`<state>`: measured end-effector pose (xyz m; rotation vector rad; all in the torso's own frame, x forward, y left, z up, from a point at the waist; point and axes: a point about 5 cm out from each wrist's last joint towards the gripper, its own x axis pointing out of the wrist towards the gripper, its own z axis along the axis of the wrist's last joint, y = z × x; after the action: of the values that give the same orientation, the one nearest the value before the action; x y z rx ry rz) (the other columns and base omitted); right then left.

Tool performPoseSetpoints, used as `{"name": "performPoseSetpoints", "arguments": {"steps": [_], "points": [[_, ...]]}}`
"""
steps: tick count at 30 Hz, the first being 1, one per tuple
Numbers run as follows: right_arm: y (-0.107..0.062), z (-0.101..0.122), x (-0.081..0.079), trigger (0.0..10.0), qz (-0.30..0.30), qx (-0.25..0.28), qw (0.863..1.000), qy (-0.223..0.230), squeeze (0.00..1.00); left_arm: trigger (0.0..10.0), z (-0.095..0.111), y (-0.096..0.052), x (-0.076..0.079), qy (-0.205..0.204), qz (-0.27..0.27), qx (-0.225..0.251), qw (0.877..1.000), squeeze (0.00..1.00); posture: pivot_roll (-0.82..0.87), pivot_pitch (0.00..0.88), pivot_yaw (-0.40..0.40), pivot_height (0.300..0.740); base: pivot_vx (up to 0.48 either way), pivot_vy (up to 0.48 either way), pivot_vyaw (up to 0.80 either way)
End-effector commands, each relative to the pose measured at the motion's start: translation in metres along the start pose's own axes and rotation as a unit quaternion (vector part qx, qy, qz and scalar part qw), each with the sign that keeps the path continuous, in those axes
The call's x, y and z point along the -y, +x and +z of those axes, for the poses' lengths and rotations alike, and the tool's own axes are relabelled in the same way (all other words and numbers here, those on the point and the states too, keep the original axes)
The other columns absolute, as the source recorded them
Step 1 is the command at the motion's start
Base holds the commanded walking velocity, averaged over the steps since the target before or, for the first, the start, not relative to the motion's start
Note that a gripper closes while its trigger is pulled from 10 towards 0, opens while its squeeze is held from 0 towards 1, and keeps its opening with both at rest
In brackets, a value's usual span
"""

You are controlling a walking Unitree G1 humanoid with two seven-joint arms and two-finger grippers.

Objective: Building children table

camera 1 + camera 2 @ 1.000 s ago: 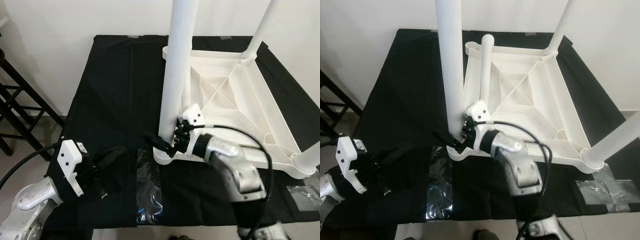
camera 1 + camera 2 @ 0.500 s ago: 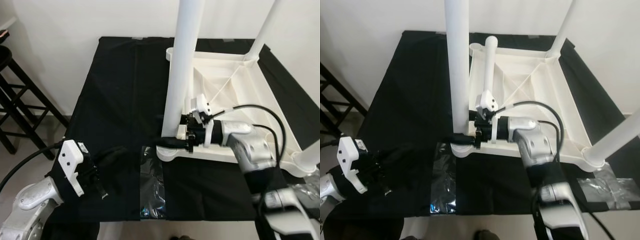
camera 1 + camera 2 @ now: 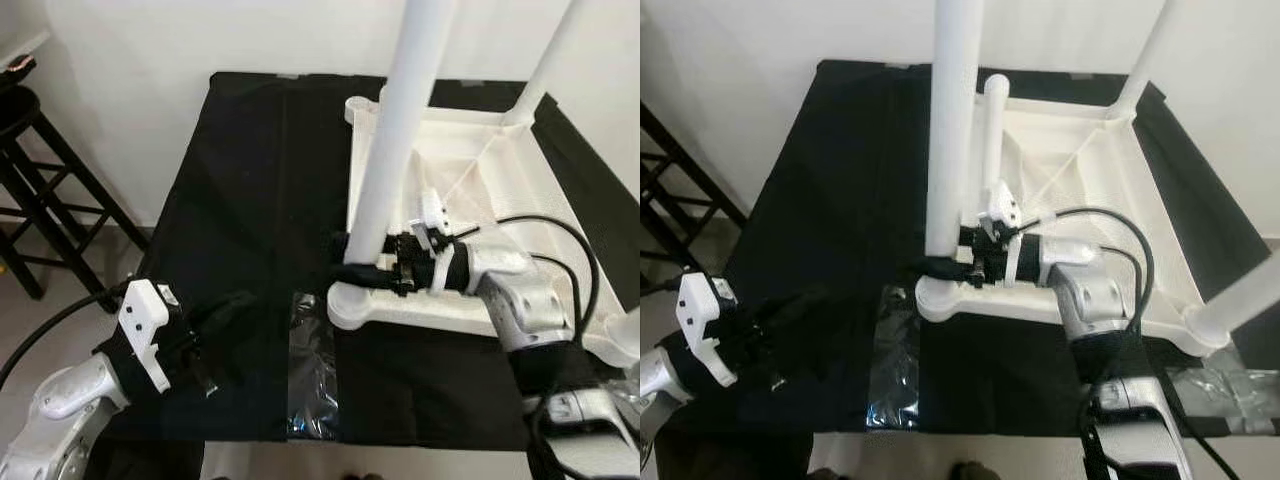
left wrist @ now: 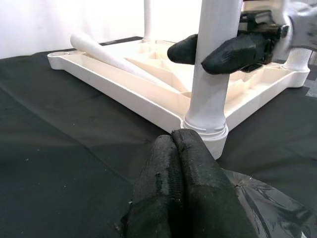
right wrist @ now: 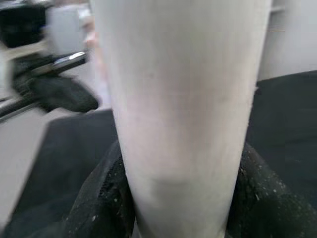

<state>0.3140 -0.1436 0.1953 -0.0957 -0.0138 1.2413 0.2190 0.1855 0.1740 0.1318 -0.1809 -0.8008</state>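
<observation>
**Leg held at the near corner – one leg left to fit**

Since a second ago the right pincer has swung round the near leg and now grips it from the side, one finger each side of the tube just above its socket. Beneath it the upturned table frame lies on the black tabletop. Three legs stand in corner sockets; a loose leg lies in the frame beyond the pincer – likely still to be fitted. Well to the side, the left pincer rests pressed together, holding nothing.
</observation>
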Motion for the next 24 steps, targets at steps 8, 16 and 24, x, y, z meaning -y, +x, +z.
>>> {"name": "performPoseSetpoints", "arguments": {"steps": [8,16,24], "points": [[0.018,-0.045,-0.032,0.0,-0.365,-0.014,0.924,0.113,0.00,10.0,0.001,-0.004,0.000,-0.006,0.000,0.001,1.000,0.00,0.03,0.175,-0.047,0.740,0.000,0.000,0.00],[0.031,-0.044,-0.042,0.0,-0.335,-0.036,0.936,0.097,0.00,10.0,0.000,-0.004,-0.001,-0.007,0.003,0.001,1.000,0.00,0.05,0.169,-0.065,0.740,0.000,0.000,0.00],[0.034,-0.039,-0.040,10.0,-0.298,-0.043,0.948,0.106,0.70,10.0,-0.001,-0.003,-0.001,-0.010,0.001,0.002,1.000,0.00,0.04,0.165,-0.062,0.740,0.000,0.000,0.00]]}}
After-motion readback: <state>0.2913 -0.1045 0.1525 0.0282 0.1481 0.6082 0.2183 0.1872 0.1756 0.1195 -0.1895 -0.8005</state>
